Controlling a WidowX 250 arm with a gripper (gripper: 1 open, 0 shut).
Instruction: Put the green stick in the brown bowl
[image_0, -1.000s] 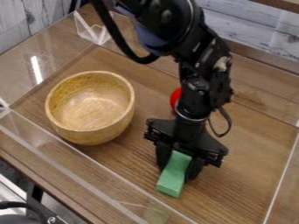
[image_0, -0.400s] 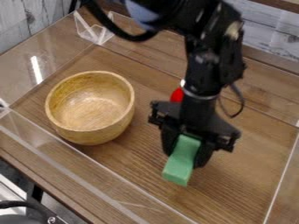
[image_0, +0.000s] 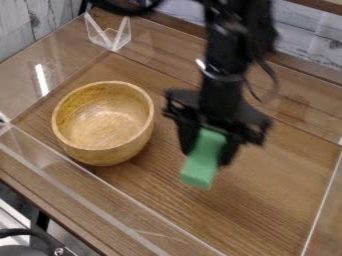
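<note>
- Wooden table (image_0: 287, 180), clear walls around.
- Jaws (image_0: 211, 140) clamped on stick (image_0: 203, 162), partly open.
- Lifted off table since a second ago.
- Next, by judgement: carry left over bowl (image_0: 103, 122).

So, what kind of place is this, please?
Probably a robot test bench, not a home: a wooden table walled by clear plastic panels, with a wooden bowl and a green stick held in the arm's fingers.

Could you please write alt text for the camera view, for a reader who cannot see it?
A robot gripper holds a green stick above a wooden table, right of an empty brown bowl.
</note>
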